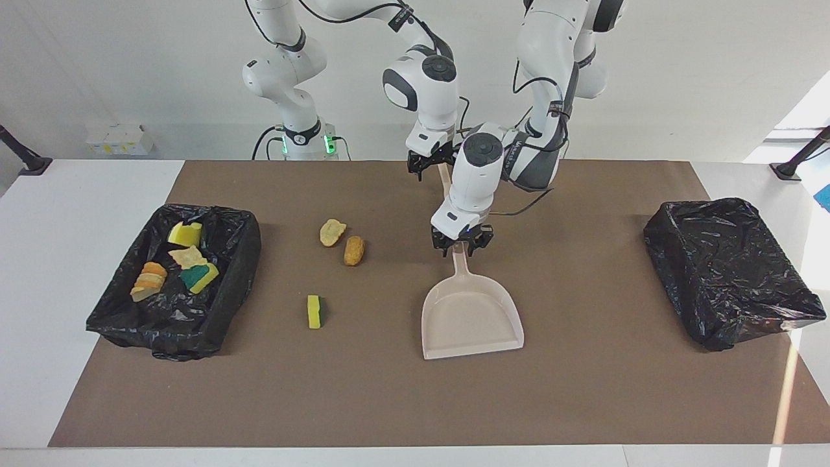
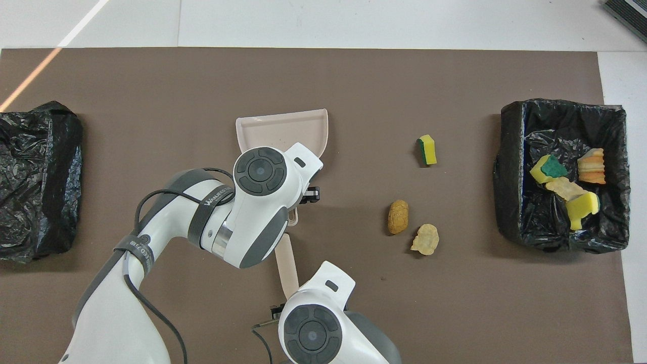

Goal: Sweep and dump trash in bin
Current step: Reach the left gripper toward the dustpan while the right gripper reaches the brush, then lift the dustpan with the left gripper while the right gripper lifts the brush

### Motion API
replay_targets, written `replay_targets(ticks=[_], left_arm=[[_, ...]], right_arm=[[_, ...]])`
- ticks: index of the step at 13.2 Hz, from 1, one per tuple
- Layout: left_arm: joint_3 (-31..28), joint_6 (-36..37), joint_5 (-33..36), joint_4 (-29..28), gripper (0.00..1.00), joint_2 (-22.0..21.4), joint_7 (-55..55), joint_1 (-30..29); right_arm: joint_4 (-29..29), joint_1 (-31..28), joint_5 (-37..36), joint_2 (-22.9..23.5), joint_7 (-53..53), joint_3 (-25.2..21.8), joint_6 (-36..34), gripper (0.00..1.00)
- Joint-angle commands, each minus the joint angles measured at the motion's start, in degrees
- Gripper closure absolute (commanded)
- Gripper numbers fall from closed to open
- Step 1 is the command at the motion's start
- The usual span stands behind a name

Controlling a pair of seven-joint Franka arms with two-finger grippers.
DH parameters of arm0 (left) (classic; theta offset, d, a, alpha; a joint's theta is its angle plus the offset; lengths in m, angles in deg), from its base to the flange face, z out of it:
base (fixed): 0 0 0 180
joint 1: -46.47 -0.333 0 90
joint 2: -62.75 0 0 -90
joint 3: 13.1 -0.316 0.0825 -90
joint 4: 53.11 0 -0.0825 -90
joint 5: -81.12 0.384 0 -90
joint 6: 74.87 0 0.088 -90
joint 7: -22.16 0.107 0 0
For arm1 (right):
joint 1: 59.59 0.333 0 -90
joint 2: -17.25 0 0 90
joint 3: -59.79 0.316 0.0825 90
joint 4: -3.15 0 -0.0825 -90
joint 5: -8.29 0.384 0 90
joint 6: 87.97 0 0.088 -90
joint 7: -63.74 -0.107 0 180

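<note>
currently four trash pieces [image 1: 175,259] lie in the bin [image 1: 237,259].

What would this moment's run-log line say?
left gripper: at dustpan handle | right gripper: at brush handle, open | trash: three loose on mat, four in bin
</note>
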Motion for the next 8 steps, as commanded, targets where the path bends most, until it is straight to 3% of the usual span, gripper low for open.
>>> replay_targets(ticks=[1, 4, 5, 6, 8], left_arm=[[-0.46, 1.19, -0.61, -1.73, 0.39, -1.86, -0.76, 0.82], [-0.37, 3.04, -0.87, -1.55, 0.48, -2.48, -1.12, 0.82], [-0.28, 3.57, -0.96, -1.55, 0.67, -2.57, -1.2, 0.82], [-0.37, 3.83, -1.04, -1.55, 0.98, -2.65, -1.2, 0.82], [-0.37, 3.75, -1.05, -1.55, 1.0, -2.92, -1.12, 0.82]], right_arm=[[-2.09, 0.25, 1.02, -0.42, -0.13, -0.07, 2.04, 0.0], [-2.61, 1.56, 1.2, -0.95, -1.53, -0.07, 1.25, 0.0], [-2.61, 2.1, 1.29, -0.95, -2.23, -0.07, 1.77, 0.0], [-2.61, 2.1, 1.29, -0.78, -1.63, -0.07, 2.21, 0.0], [-2.52, 2.19, 1.29, -0.25, -1.1, 0.02, 5.19, 0.0]])
